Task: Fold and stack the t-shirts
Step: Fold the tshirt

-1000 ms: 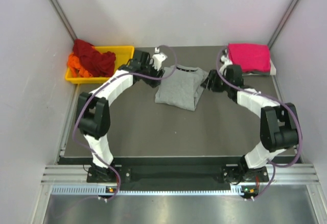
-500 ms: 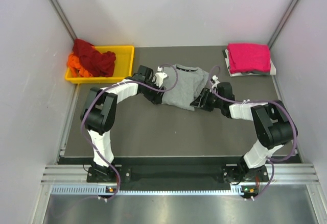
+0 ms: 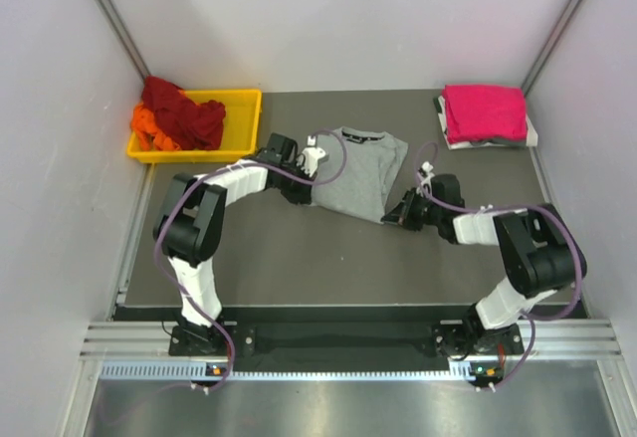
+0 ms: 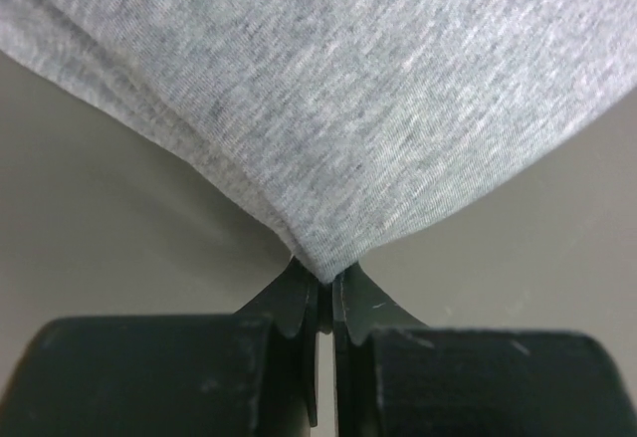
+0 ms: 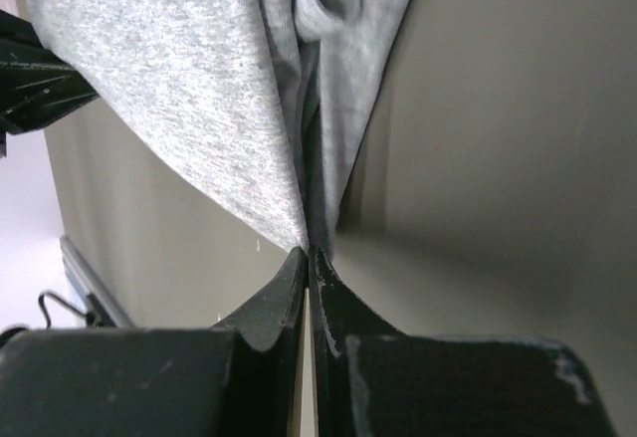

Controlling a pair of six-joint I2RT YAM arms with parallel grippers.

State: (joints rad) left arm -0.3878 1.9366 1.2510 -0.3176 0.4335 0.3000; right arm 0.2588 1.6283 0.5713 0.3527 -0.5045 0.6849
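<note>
A light heather-grey t-shirt (image 3: 356, 170) with a dark collar lies folded at the table's middle back. My left gripper (image 3: 302, 195) is shut on its near left corner; in the left wrist view the grey cloth (image 4: 328, 118) bunches into the pinched jaws of that gripper (image 4: 325, 288). My right gripper (image 3: 390, 218) is shut on the near right corner, and the right wrist view shows cloth (image 5: 189, 109) running down into the closed jaws of that gripper (image 5: 310, 256). A folded magenta-pink t-shirt (image 3: 485, 111) lies at the back right. Dark red (image 3: 179, 109) and orange (image 3: 149, 126) t-shirts fill the tray.
A yellow plastic tray (image 3: 242, 118) stands at the back left by the wall. Under the pink t-shirt lies a white and dark folded cloth (image 3: 490, 141). Grey walls close in the table on three sides.
Both arms came down and toward the near side, from the shirt's back sides to its near corners. Both grippers went from open to shut on the cloth.
</note>
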